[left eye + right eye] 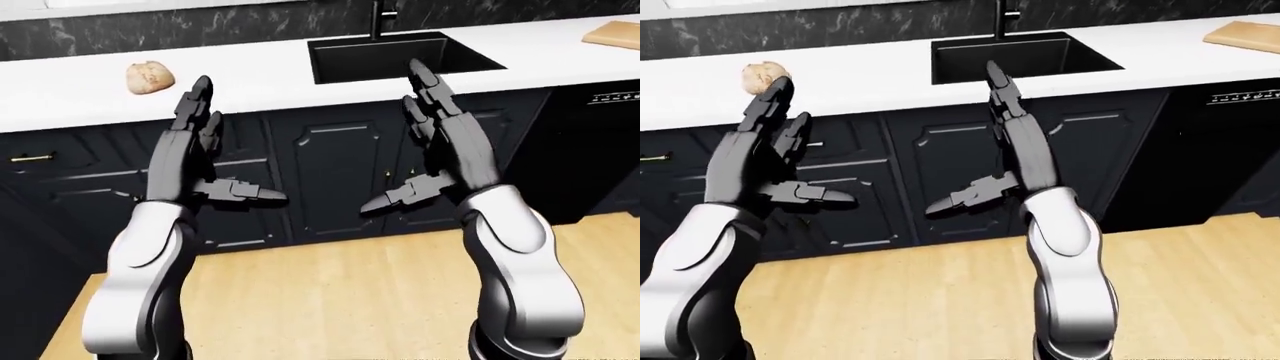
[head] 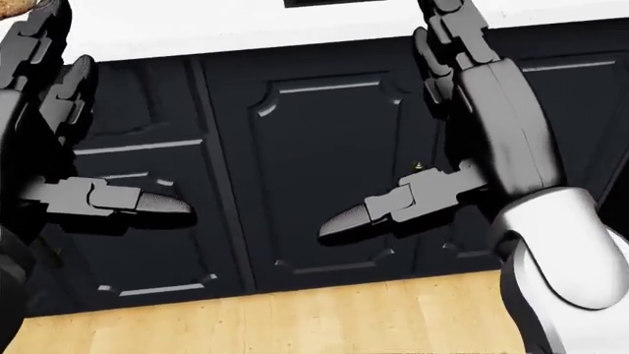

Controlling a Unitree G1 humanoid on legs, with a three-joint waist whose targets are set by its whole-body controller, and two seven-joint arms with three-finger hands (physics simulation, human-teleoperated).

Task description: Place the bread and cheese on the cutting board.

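Observation:
A round bread roll (image 1: 150, 76) lies on the white counter (image 1: 250, 75) at the upper left of the left-eye view. The wooden cutting board (image 1: 615, 34) shows at the counter's far right edge. No cheese is in view. My left hand (image 1: 205, 161) is raised below the bread, fingers spread open and empty, short of the counter's edge. My right hand (image 1: 425, 150) is also held up open and empty, below the black sink (image 1: 400, 56). Both hands hang in the air before the dark cabinet doors (image 2: 324, 169).
A black faucet (image 1: 378, 16) rises behind the sink against a dark marbled wall. A black dishwasher (image 1: 600, 150) stands under the counter on the right. Light wooden floor (image 1: 340, 300) lies below me.

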